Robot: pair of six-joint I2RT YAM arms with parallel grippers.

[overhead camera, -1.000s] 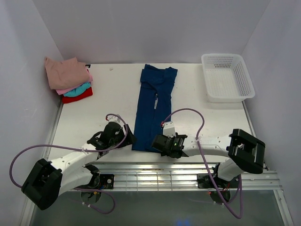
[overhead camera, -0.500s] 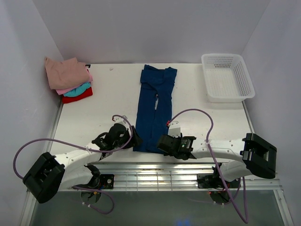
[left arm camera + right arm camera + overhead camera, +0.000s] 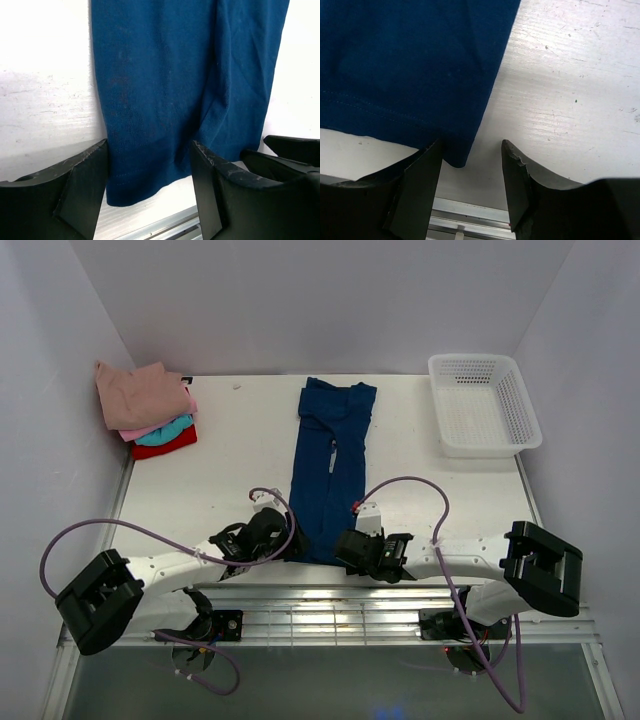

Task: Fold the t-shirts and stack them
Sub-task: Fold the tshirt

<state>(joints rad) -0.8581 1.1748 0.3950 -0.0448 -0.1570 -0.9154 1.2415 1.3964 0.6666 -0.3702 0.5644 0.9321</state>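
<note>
top: navy tee (image 3: 328,475) is lying lengthwise mid-worktop (image 3: 230,440), near hem by both arms; folded stack (image 3: 148,408) is sitting far-left.
l wrist: left gripper (image 3: 149,150) jaws are standing open, straddling the hem.
r wrist: right gripper (image 3: 471,147) jaws are gaping too, corner barely between them. risk: r pinch catching the edge only, so the hem slips out and the fold skews.

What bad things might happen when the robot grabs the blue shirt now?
1. Only a corner of the blue shirt sits inside the open right tool, so it might slip out.
2. The left tool straddles the layered hem and might pinch just one layer.
3. Both tools are close together at the table's near edge and might bump.
</note>
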